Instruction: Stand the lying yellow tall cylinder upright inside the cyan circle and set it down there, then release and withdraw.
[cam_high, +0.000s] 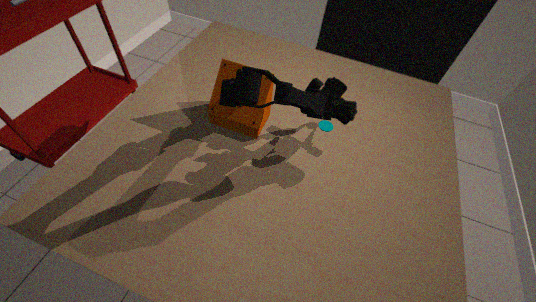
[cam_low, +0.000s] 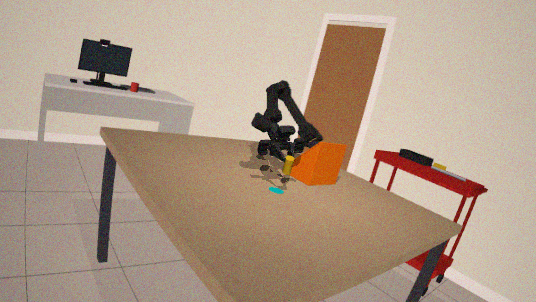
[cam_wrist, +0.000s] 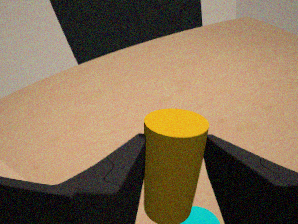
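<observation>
The yellow tall cylinder (cam_low: 288, 166) (cam_wrist: 171, 172) is held close to upright, with a slight lean, in the exterior view and wrist views. My gripper (cam_low: 289, 160) (cam_wrist: 174, 141) is shut on it, one finger on each side near its top end. The cylinder appears raised above the table. The cyan circle (cam_high: 326, 126) (cam_low: 276, 190) (cam_wrist: 202, 215) lies flat on the table; in the wrist view it shows partly behind the cylinder's lower end, to the right. In the top view the arm hides the cylinder and the fingertips.
An orange box (cam_high: 240, 119) (cam_low: 320, 165) stands on the table (cam_high: 350, 225) (cam_low: 240, 220) close beside the arm and the held cylinder. Arm shadows fall across the table near the circle. A red cart (cam_high: 65, 115) (cam_low: 425, 172) and a grey desk (cam_low: 120, 102) stand away from the table.
</observation>
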